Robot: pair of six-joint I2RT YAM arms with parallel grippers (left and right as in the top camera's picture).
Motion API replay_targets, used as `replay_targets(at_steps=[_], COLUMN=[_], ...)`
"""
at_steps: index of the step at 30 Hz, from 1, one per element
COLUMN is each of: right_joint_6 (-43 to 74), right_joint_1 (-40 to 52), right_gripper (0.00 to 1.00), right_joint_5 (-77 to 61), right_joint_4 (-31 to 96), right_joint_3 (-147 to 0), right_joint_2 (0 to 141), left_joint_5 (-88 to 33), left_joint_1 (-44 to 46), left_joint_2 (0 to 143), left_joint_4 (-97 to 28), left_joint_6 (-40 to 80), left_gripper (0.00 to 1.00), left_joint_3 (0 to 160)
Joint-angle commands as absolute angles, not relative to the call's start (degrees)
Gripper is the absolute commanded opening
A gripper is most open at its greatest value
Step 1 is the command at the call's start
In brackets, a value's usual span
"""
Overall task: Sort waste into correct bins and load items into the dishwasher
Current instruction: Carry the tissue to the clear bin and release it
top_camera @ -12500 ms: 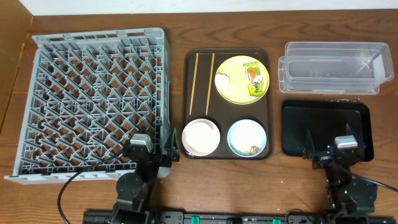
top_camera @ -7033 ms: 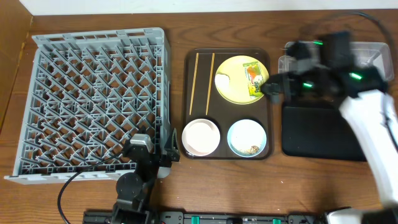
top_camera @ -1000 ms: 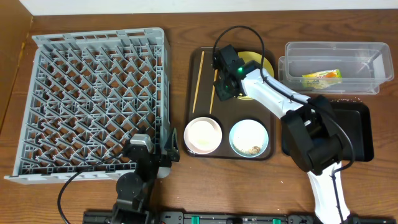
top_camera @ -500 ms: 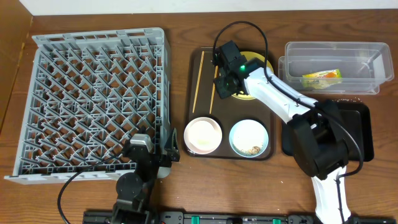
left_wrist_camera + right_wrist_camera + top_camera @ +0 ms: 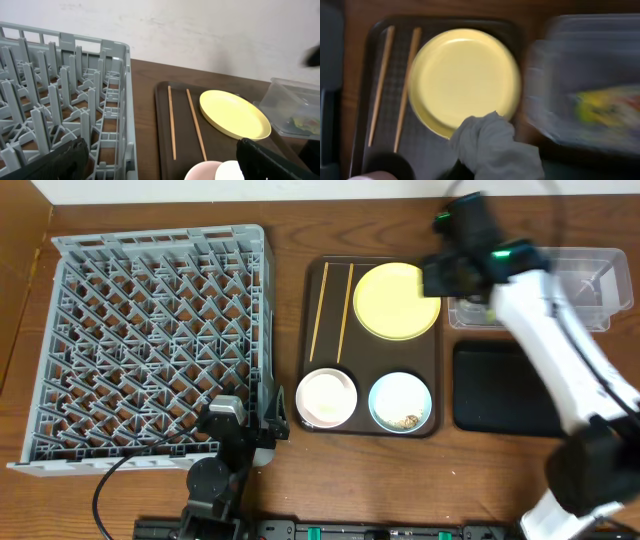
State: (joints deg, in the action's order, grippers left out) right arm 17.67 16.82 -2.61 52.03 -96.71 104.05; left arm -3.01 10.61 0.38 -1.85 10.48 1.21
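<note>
Jaws of the left gripper (image 5: pixel 162 150) stand wide apart and hold nothing. It is parked at the near edge of the tabletop (image 5: pixel 120 500), just beside the near right corner of the grey dish rack (image 5: pixel 160 340), whose pegs are all bare.

Just past that gripper, the near end of the dark brown tray (image 5: pixel 365 355) carries a white bowl (image 5: pixel 325 398) and, to its right, a blue-rimmed bowl (image 5: pixel 400 402) with a few brown scraps in it. The two bowls sit side by side, nearly touching. Right of the tray lies a flat black bin (image 5: pixel 510 390).

Farther along, two chopsticks (image 5: pixel 318 310) lie lengthwise on the tray's left side, parallel and slightly apart. The yellow plate (image 5: pixel 397 300) fills the far right part of the tray, its face bare.

The right gripper (image 5: pixel 447 277) is motion-blurred above the plate's right rim, between the plate and the clear bin (image 5: pixel 580 265). Its jaws are clamped on a crumpled grey-white wad of paper (image 5: pixel 492 145), which hides their tips in the wrist view and hangs above the plate's near edge. Inside the clear bin lies a yellow-green wrapper (image 5: pixel 600 107), blurred.
</note>
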Motion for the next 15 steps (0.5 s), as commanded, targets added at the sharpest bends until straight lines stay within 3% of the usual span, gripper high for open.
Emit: replay_targets(at_steps=[1,6,15], right_joint_6=[24.2,30.2,30.9], right_joint_1=[12.0,6.5,2.4], right_gripper=[0.01,0.01,0.01], right_joint_5=[0.3,6.8,6.0], right_joint_4=[57.0,64.7,65.8], right_joint_3=[-96.7,-96.6,-96.4], right_joint_2=[103.0,105.1,106.1], left_joint_5=[-2.7,-2.7,-2.7], left_joint_1=[10.8,10.8,10.8], left_joint_2=[0.2,0.2,0.2], left_joint_4=[-3.8,-3.8,-3.8], left_joint_6=[10.3,10.3,10.3], left_gripper=[0.95,0.95,0.95], left_joint_3=[0.2,0.2,0.2])
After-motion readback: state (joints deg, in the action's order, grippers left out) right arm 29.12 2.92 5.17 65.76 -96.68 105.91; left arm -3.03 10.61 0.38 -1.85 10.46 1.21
